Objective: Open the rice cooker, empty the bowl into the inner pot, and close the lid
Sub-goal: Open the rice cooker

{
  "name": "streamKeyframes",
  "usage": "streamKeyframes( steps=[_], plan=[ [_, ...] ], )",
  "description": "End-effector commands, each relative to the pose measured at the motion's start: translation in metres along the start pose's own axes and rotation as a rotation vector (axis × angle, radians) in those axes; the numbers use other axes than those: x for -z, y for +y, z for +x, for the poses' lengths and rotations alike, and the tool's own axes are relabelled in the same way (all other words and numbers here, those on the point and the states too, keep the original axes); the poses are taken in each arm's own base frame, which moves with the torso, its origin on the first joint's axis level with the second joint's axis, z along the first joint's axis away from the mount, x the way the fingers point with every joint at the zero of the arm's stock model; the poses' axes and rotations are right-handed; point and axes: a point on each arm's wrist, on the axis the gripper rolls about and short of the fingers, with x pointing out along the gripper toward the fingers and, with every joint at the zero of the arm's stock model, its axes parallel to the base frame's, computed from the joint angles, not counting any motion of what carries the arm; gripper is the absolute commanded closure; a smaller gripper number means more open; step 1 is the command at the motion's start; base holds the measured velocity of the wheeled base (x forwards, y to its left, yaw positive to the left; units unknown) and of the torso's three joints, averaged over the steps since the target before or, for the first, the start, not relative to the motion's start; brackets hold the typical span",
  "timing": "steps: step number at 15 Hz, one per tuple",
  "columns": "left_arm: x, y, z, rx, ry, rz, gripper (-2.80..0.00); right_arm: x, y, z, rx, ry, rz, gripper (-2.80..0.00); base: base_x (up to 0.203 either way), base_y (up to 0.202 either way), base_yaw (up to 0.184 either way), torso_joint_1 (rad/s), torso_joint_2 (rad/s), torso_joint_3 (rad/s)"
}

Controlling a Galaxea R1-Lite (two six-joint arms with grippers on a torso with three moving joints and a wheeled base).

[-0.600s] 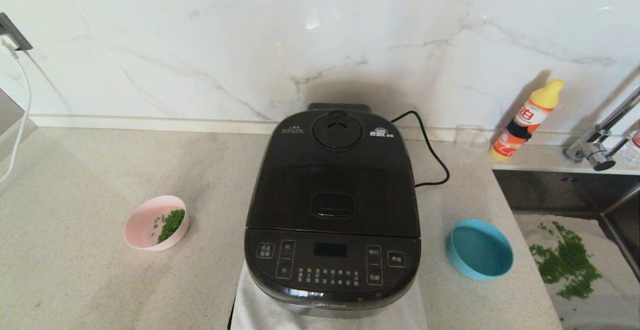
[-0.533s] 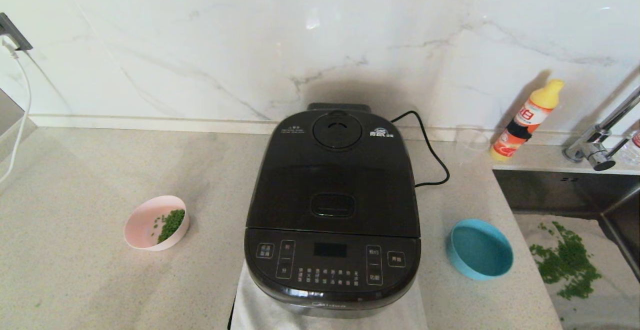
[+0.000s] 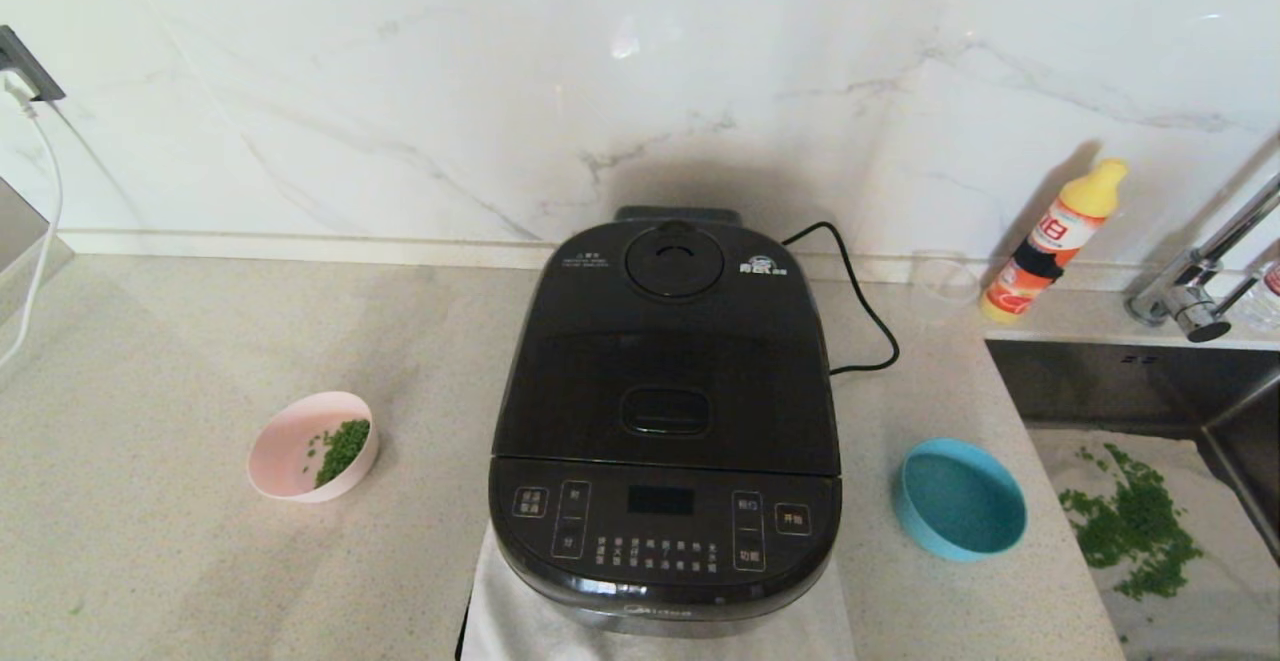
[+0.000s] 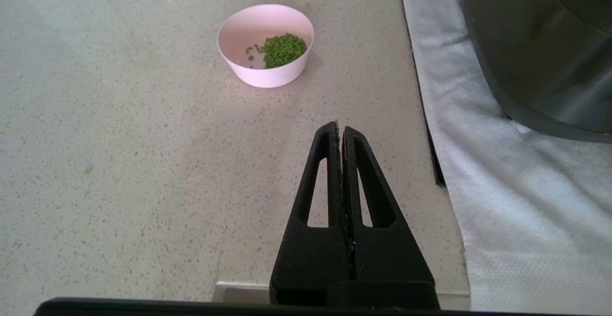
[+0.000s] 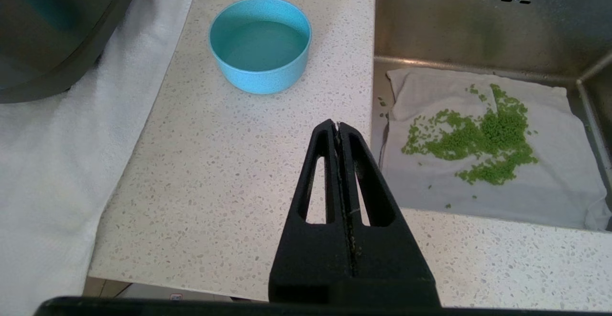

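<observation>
The black rice cooker [image 3: 665, 541] stands at the counter's middle on a white cloth, its lid [image 3: 668, 361] shut, so the inner pot is hidden. A pink bowl [image 3: 300, 456] holding green bits sits to its left, and also shows in the left wrist view [image 4: 264, 65]. A blue bowl [image 3: 960, 501] sits to its right, and also shows in the right wrist view [image 5: 260, 43]. My left gripper [image 4: 340, 127] is shut and empty above the counter, short of the pink bowl. My right gripper [image 5: 337, 124] is shut and empty, short of the blue bowl. Neither gripper shows in the head view.
A sink [image 3: 1090, 371] at the right holds a cloth with scattered green bits [image 3: 1130, 521]. A yellow bottle [image 3: 1055, 241], a clear cup [image 3: 945, 286] and a tap [image 3: 1200, 281] stand behind it. The cooker's cord [image 3: 870, 311] runs to the back right. A marble wall stands behind.
</observation>
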Motion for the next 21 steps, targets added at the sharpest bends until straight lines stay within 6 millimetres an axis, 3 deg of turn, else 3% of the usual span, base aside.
streamKeyframes(
  steps=[1,4,7,9,13,16,21],
  plan=[
    [-0.004,0.000,-0.001,0.002,-0.014,0.011,0.00,0.000,0.000,0.000,0.000,0.001,0.000,0.00,0.000,0.000,0.000,0.000,0.00,0.000],
    [-0.050,0.001,-0.012,0.058,-0.085,0.016,0.00,0.000,0.000,0.000,0.000,0.001,0.000,0.00,0.000,0.000,0.000,0.000,0.00,0.000],
    [-0.108,0.002,0.010,0.149,0.009,-0.041,0.00,0.000,0.000,0.000,0.000,0.001,0.000,0.00,0.000,0.000,0.000,0.000,0.00,0.000],
    [-0.152,0.004,0.044,0.235,0.082,-0.096,0.00,0.000,0.000,0.000,0.000,0.001,0.000,0.00,0.000,0.000,0.000,0.000,0.00,0.000],
    [-0.228,0.000,0.130,0.466,0.171,-0.220,0.00,0.000,0.000,0.000,0.000,0.001,0.000,0.00,0.000,0.000,0.000,0.000,0.00,0.000],
    [-0.241,-0.036,0.181,0.716,0.314,-0.308,0.00,0.000,0.000,0.000,0.000,0.001,0.000,0.00,0.000,0.000,0.000,0.000,0.00,0.000],
    [-0.230,-0.096,0.213,0.910,0.492,-0.332,0.00,0.000,0.000,0.000,0.000,0.001,0.000,0.00,0.000,0.000,0.000,0.000,0.00,0.000]
  ],
)
